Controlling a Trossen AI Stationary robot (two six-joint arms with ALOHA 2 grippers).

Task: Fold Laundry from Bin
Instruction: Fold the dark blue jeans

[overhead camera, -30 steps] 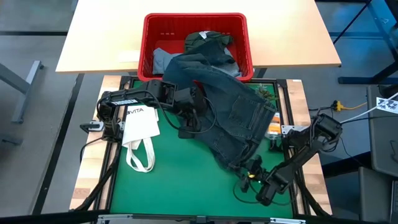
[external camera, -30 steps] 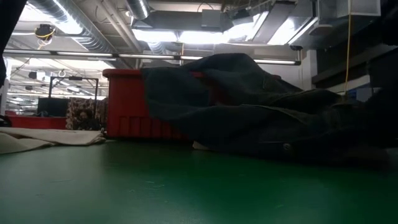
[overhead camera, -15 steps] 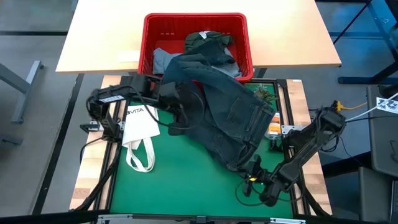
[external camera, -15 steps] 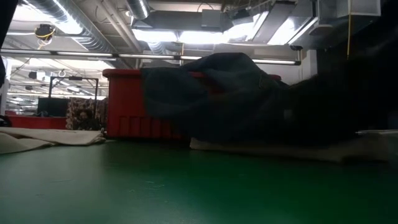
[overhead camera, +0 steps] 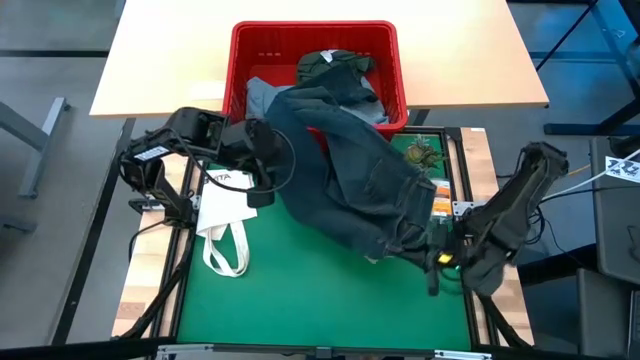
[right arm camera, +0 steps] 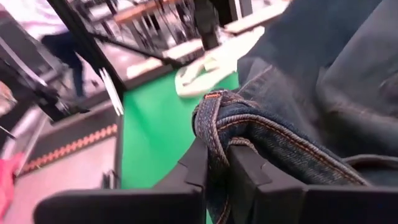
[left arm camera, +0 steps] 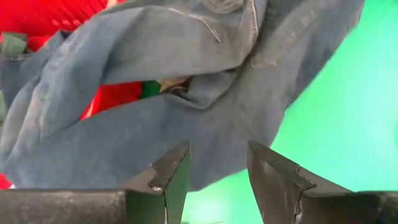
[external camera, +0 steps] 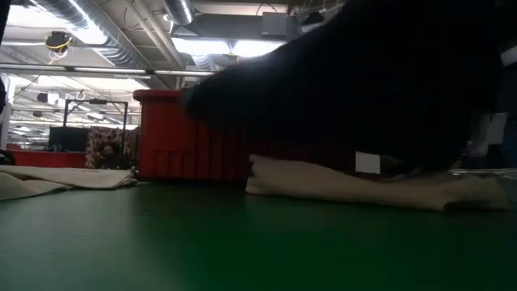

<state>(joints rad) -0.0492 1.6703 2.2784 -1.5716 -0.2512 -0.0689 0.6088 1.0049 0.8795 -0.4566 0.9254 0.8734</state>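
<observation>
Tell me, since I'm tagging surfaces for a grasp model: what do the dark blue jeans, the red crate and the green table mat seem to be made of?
The dark blue jeans look like matte woven denim: orange topstitching and thick seams show where the right gripper pinches an edge. The red crate seems moulded plastic, smooth and slotted. The green table mat looks smooth and slightly sheened; its material is unclear.

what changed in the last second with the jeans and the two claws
The right claw moved outward to the right, holding an edge of the dark navy jeans, bunching their lower end toward the right edge. The left claw, open, drew back toward the left, off the jeans. The red bin and white tote bag stayed put.
</observation>
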